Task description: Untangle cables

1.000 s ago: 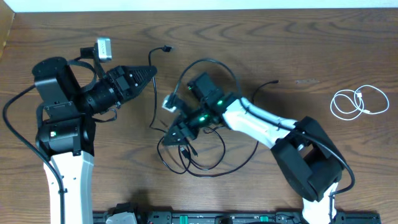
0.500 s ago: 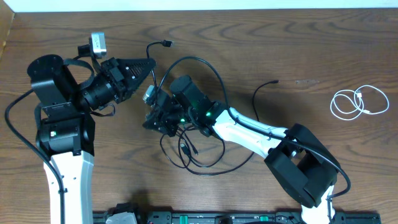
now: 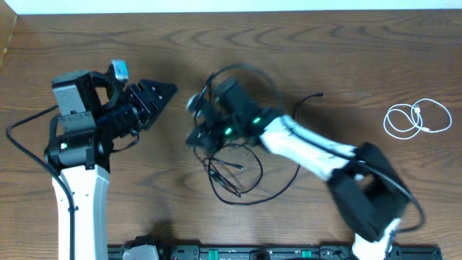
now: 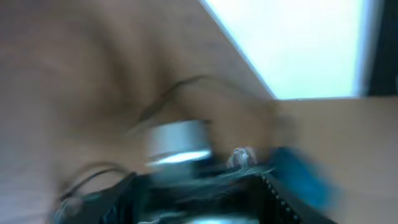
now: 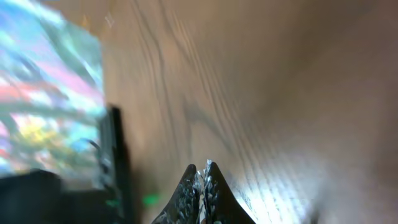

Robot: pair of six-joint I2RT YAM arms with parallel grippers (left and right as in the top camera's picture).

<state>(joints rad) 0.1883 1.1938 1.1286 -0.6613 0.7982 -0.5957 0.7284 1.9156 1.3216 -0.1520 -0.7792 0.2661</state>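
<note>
Overhead view: black cables [image 3: 234, 167] are seen lying in a loose tangle of overlapping loops on the wooden table [image 3: 346, 50], near mid-table. The right arm's own cable is carried up and over in an arc above the tangle. One black strand is trailed out to the upper right of the tangle and ends in a small plug [image 3: 317, 95].

The white cable [image 3: 416, 110] is found well apart from the tangle, far to its right. It is coiled in a few small loops and lies clear of the black cords.

The right arm is stretched across from the lower right, with its wrist placed at the upper left edge of the tangle. That area is smeared by motion blur in the overhead view. In the right wrist view, the right gripper [image 5: 202, 174] is shown with its fingertips pressed together into a point above the wood grain. A thin pale line is visible between the fingers. Whether a cord is pinched there cannot be told.

The left gripper [image 3: 167, 90] is held to the upper left of the tangle, apart from it, and pointed to the upper right, past it. It is seen clearly from above, with its fingers as a dark wedge. The left wrist view is too blurred to be read, so whether its fingers are parted or closed cannot be told.
</note>
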